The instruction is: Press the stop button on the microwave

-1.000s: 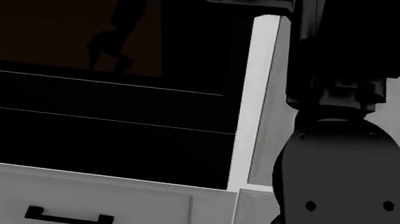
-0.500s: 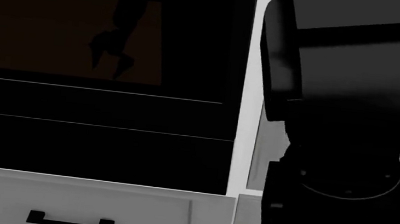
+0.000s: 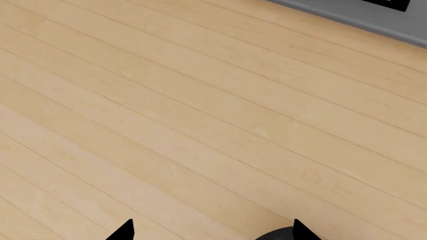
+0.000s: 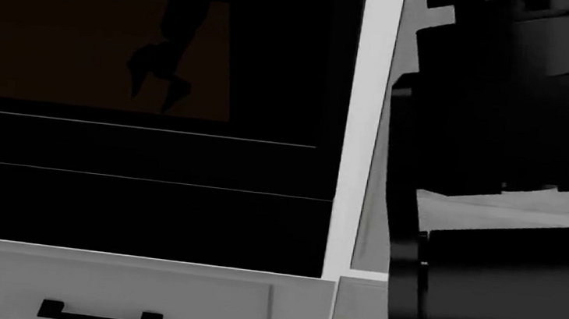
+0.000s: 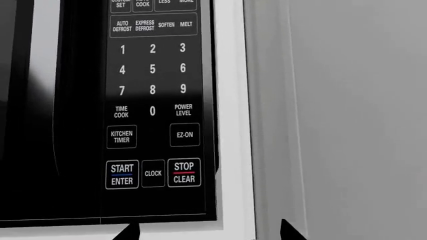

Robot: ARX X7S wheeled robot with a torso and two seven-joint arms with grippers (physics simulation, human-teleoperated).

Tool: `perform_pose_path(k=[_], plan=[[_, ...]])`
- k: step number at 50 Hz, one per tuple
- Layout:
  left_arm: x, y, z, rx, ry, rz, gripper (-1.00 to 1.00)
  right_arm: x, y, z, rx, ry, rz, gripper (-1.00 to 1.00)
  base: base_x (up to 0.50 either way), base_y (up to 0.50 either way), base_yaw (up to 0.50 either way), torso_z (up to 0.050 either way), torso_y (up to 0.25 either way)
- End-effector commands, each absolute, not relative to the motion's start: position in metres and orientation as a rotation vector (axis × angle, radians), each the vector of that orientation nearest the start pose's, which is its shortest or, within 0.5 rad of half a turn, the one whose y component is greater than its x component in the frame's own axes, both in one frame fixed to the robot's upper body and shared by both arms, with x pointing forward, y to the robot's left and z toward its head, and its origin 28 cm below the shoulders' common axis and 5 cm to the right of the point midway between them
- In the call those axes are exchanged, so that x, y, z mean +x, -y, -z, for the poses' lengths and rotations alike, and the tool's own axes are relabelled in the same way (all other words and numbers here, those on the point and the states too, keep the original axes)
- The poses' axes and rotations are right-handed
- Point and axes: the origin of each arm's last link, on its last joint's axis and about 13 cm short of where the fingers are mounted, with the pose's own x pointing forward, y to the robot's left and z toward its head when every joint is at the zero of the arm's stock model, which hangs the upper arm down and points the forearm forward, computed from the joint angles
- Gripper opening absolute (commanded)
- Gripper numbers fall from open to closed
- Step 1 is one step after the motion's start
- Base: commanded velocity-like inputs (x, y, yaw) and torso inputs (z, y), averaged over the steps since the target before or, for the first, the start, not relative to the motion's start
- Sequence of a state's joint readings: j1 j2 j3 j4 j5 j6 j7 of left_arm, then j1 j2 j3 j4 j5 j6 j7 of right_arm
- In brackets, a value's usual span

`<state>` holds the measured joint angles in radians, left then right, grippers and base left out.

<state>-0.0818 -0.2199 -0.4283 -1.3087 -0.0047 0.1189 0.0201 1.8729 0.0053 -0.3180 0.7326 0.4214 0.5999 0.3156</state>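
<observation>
Glossy black microwave control panel (image 5: 157,110) printed with white numerals and labels, set in a white frame (image 5: 233,120). White-outlined STOP/CLEAR key (image 5: 184,173) with a red line between its two words; START/ENTER key (image 5: 122,174) with a blue line. Pale grey cabinet wall (image 5: 347,115) beside. Dark brownish oven window (image 4: 97,47) in a black front. White drawer (image 4: 136,294) with a black bar handle (image 4: 99,316). Black and dark grey right arm (image 4: 512,189). Light honey-coloured wooden plank floor (image 3: 187,125) with fine darker seams, edged by a grey strip (image 3: 353,17). Black tips of the left hand (image 3: 212,230) and right hand (image 5: 210,231).
</observation>
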Motion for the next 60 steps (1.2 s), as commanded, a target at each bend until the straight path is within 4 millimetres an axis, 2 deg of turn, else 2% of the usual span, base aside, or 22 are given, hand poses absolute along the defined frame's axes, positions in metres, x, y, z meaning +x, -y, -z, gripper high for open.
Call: perform_pose_path(k=[1,8,9,15,23,29,35,40,46,60], plan=[[0.060,-0.313,0.146,-0.097,-1.036,-0.479,1.00,0.364,0.037,-0.497,0.055,0.452,0.016,1.00,0.00,0.00,0.00,0.050,0.018],[0.060,-0.313,0.146,-0.097,-1.036,-0.479,1.00,0.361,0.027,-0.500,0.001,0.461,0.000,1.00,0.00,0.00,0.00,0.050,0.016],[0.060,-0.313,0.146,-0.097,-1.036,-0.479,1.00,0.359,0.024,-0.504,-0.018,0.514,-0.033,1.00,0.33,0.00,0.00,0.050,0.016],[0.060,-0.313,0.146,-0.097,-1.036,-0.479,1.00,0.353,0.021,-0.510,-0.030,0.519,-0.004,1.00,0.50,0.00,0.00,0.050,0.017],[0.060,-0.313,0.146,-0.097,-1.036,-0.479,1.00,0.338,0.017,-0.530,-0.043,0.572,0.015,1.00,0.00,0.00,0.00,0.050,0.017],[0.060,-0.313,0.146,-0.097,-1.036,-0.479,1.00,0.329,0.017,-0.542,0.019,0.575,0.005,1.00,0.00,0.00,0.00,0.050,0.016],[0.060,-0.313,0.146,-0.097,-1.036,-0.479,1.00,0.332,0.016,-0.540,0.007,0.602,-0.049,1.00,0.21,0.00,0.00,0.050,0.017],[0.060,-0.313,0.146,-0.097,-1.036,-0.479,1.00,0.335,0.015,-0.536,-0.024,0.605,-0.011,1.00,0.50,0.00,0.00,0.050,0.015],[0.060,-0.313,0.146,-0.097,-1.036,-0.479,1.00,0.329,0.008,-0.538,-0.059,0.631,-0.019,1.00,0.00,0.00,0.00,0.050,0.017],[0.060,-0.313,0.146,-0.097,-1.036,-0.479,1.00,0.337,0.015,-0.532,-0.025,0.614,-0.018,1.00,0.05,0.13,0.00,0.050,0.016]])
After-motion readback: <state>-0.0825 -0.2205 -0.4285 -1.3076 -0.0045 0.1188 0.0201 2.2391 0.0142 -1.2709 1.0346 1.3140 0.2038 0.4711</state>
